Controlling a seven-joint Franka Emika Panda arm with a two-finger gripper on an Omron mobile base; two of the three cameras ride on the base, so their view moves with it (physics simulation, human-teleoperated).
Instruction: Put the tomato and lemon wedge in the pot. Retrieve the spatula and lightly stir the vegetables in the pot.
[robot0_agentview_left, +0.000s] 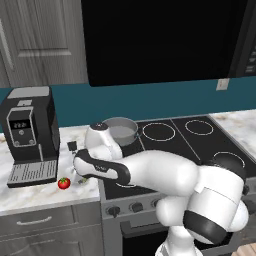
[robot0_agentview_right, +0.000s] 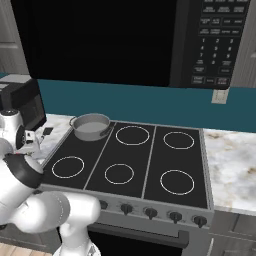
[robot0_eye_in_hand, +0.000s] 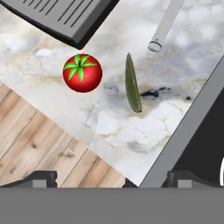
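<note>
The small red tomato (robot0_eye_in_hand: 82, 73) with its green stem top lies on the marble counter, to the left of the lemon wedge (robot0_eye_in_hand: 132, 83), which I see edge-on as a thin green sliver. The spatula's pale handle (robot0_eye_in_hand: 164, 28) lies just beyond the wedge; its black head (robot0_agentview_left: 73, 145) points toward the wall. The grey pot (robot0_agentview_left: 120, 130) stands on the stove's back left burner and looks to hold nothing. My gripper (robot0_agentview_left: 81, 175) hovers over the counter above the wedge, right of the tomato (robot0_agentview_left: 63, 183). It is open, fingertips (robot0_eye_in_hand: 41, 178) wide apart and holding nothing.
A black coffee machine (robot0_agentview_left: 30, 135) stands on the counter left of the tomato, its drip tray (robot0_eye_in_hand: 65, 17) close by. The stove top (robot0_agentview_right: 130, 160) begins just right of the wedge. The counter's front edge drops to the wooden floor (robot0_eye_in_hand: 35, 144).
</note>
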